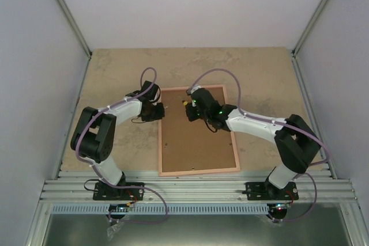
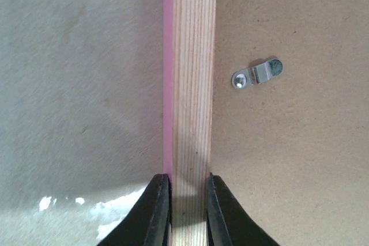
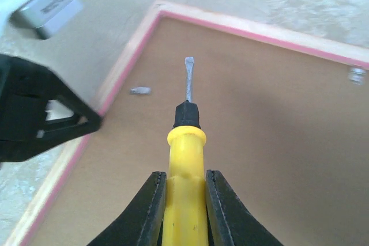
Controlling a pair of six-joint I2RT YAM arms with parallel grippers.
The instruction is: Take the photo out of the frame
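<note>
The frame point(image 1: 199, 171) lies face down on the table, tan wood rails around a brown backing board point(image 1: 199, 139). The photo is hidden under the board. My left gripper point(image 1: 158, 109) is shut on the frame's left rail point(image 2: 193, 84), one finger on each side point(image 2: 188, 177). My right gripper point(image 1: 193, 108) hovers over the board's upper part, shut point(image 3: 185, 174) on the yellow handle of a flat screwdriver point(image 3: 186, 142). Its blade point(image 3: 188, 79) points toward the frame's far left corner, a short way from a small metal clip point(image 3: 140, 90).
A metal turn clip point(image 2: 257, 73) sits on the board just inside the left rail. Another clip point(image 3: 356, 75) shows near the far rail. The beige tabletop point(image 1: 115, 73) surrounds the frame, with white walls on three sides. The left arm's body point(image 3: 40, 113) is close beside the screwdriver.
</note>
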